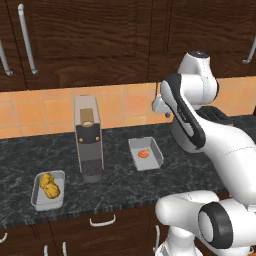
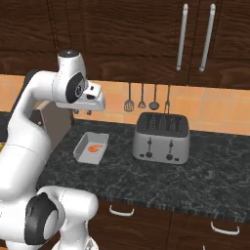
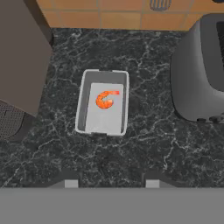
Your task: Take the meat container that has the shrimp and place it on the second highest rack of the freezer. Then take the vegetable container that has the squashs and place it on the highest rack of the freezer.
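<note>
The jaws (image 3: 108, 183) hang well above the table (image 3: 144, 148), spread apart and holding nothing, with the shrimp tray (image 3: 103, 102) just ahead of and below them. This looks like a pre-grasp hover: the hand appears set high so it can drop straight onto the tray without brushing the coffee machine (image 1: 89, 145) off to the jaws' left or the toaster (image 2: 161, 137) off to their right. The tray lies flat on the table between those two, apart from both. Its long axis runs away from the jaws toward the tiled wall, so the two tips straddle its short width, which should suit a grip across the long walls. The shrimp (image 3: 106, 99) sits in the far half. The squash tray (image 1: 48, 190) waits further left, beyond the coffee machine.
</note>
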